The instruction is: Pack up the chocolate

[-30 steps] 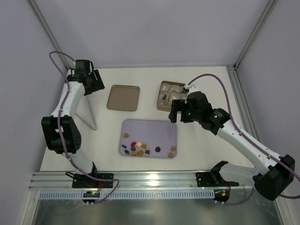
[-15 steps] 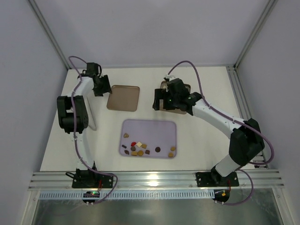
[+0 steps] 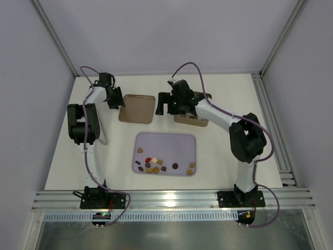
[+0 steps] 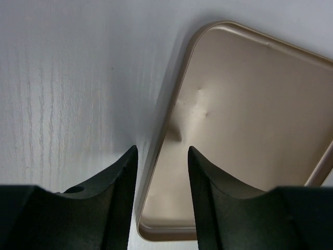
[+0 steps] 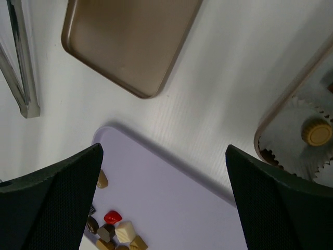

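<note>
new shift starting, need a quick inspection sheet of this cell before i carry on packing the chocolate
surface: white table, lavender tray mid-table
job's things: loose chocolates along the tray's near edge; one tan piece in a cup liner in the box; brown lid lying flat
clutter: metal tongs at the left
grippers: left gripper open, straddling the lid's edge; right gripper open, empty, between lid and box
cables: purple cables loop off both arms, clear of the tray
surroundings: grey walls, aluminium frame posts
</note>
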Controlling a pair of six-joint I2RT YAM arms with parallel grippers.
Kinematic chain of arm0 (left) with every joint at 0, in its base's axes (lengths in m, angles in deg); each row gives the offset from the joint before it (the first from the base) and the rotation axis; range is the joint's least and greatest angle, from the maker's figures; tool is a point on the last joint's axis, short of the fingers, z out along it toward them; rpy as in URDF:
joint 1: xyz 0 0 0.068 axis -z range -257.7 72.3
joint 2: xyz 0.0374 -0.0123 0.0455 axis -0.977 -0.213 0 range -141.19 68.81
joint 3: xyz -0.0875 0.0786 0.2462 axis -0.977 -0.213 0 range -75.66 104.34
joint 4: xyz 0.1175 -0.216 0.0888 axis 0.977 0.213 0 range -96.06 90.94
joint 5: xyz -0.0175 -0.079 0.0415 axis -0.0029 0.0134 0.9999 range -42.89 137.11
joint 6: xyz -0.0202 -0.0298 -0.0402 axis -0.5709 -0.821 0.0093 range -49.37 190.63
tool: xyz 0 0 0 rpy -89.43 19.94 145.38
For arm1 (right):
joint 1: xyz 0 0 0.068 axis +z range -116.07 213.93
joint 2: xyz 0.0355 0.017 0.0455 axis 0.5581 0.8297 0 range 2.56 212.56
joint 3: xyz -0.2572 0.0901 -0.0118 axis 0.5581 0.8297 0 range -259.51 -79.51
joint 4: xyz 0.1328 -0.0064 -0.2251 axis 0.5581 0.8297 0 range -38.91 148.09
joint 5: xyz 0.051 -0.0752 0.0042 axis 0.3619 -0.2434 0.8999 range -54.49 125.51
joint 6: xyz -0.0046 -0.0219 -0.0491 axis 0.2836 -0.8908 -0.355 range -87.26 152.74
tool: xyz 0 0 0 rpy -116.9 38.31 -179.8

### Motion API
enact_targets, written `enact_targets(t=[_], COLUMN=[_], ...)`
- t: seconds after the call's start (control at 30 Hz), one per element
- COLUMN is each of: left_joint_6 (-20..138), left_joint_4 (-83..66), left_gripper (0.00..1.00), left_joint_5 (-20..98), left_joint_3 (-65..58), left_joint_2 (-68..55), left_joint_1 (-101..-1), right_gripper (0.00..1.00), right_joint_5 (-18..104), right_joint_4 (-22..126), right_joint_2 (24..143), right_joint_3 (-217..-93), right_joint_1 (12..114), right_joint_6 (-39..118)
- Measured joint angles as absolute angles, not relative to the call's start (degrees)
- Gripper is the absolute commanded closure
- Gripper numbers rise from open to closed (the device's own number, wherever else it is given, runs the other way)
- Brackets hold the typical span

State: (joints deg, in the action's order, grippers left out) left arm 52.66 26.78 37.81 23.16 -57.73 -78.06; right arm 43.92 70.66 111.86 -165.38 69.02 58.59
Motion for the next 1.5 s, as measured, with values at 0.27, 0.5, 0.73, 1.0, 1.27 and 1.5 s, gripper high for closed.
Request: enact_targets(t=[0.27, 0.5, 0.73, 1.0, 1.27, 1.5], left_joint_6=[51.6, 51.1, 50.1, 50.0, 48.7, 47.5], left_joint_4=[26.8, 26.9, 26.6, 27.2, 27.2, 27.2], left_gripper=[0.89, 1.0, 1.0, 1.0, 1.0, 1.0], left_joint_5=[37.9, 36.7, 32.9, 28.2, 23.3, 20.2], left_joint_3=[23.2, 23.0, 21.5, 16.8, 15.5, 14.8], left_joint_2=[-58.1, -58.1, -57.7, -54.2, -51.3, -49.8], left_joint_1=[-78.1, -78.1, -78.2, -79.1, -82.2, -82.6], right_gripper=[0.0, 0.0, 0.0, 0.0, 0.0, 0.0], right_joint_5=[46.0, 47.0, 47.2, 45.8, 45.2, 45.9], right_joint_4=[70.4, 71.6, 74.2, 77.7, 80.1, 81.1], right_joint_2=[119.2, 125.9, 130.9, 134.0, 137.5, 141.3], right_joint_3=[-172.2, -178.9, -185.9, -193.1, -198.3, -200.2], right_joint_1=[69.1, 69.1, 69.1, 68.6, 68.2, 67.8], right_joint_6=[58.6, 58.5, 57.3, 55.4, 55.3, 55.5])
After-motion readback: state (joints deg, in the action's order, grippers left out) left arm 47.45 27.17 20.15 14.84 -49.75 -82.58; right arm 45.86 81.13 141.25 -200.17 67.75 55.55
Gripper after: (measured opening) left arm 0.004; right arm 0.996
